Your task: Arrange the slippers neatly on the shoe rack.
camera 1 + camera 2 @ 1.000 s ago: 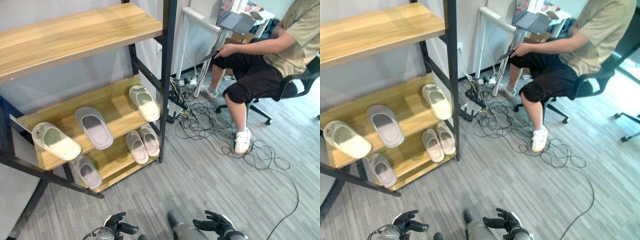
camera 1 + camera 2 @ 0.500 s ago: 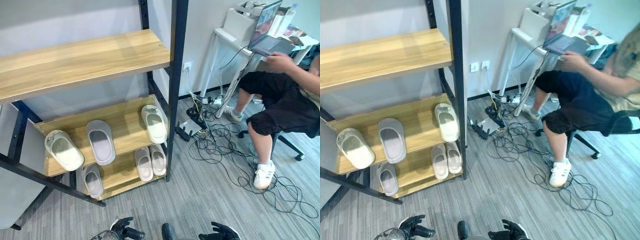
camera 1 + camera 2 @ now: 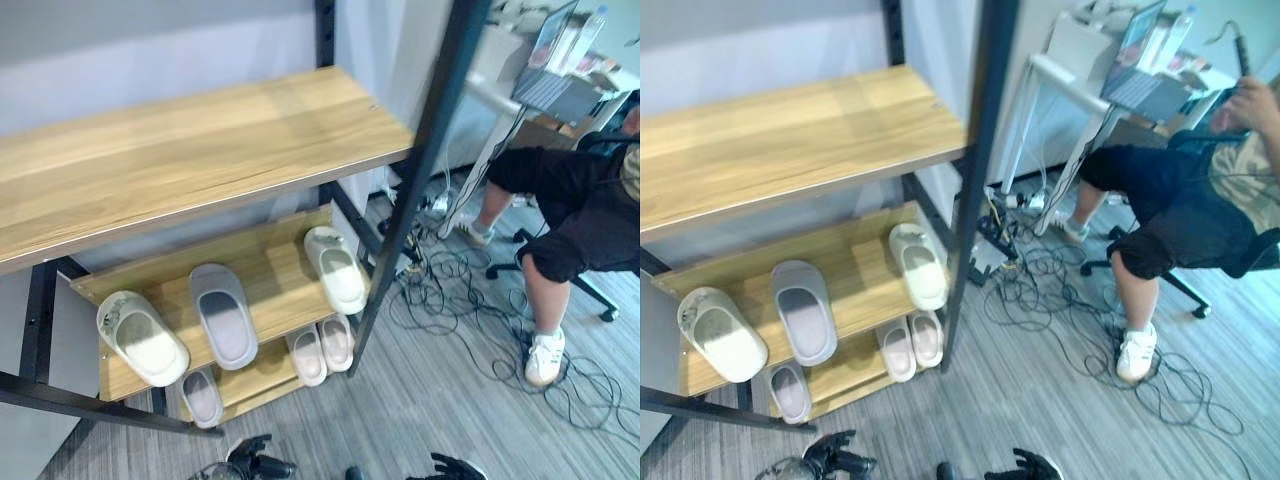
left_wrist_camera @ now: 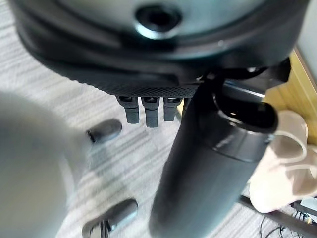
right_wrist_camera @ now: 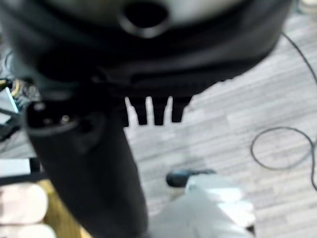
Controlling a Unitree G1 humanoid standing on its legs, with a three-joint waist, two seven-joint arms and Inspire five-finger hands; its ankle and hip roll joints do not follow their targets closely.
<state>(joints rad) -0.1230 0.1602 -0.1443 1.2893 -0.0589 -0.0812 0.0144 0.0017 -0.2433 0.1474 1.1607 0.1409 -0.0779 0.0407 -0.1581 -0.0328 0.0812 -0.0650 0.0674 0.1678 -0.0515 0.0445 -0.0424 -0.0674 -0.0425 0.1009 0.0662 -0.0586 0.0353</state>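
We read this as an office or lab room: grey plank floor (image 3: 450,400), a person (image 3: 1180,200) on a rolling office chair (image 3: 1185,290) well beyond the right hand (image 3: 1025,466), a laptop (image 3: 1145,80) on a white desk (image 3: 1060,75), tangled cables (image 3: 1060,290) on the floor, a wood-and-metal shoe rack (image 3: 200,140) past the left hand (image 3: 255,462).

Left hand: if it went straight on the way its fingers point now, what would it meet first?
Judging by its wrist view, the left hand points its straight fingers down at the grey floor, holding nothing. The floor looks first in line, though depth is unclear.
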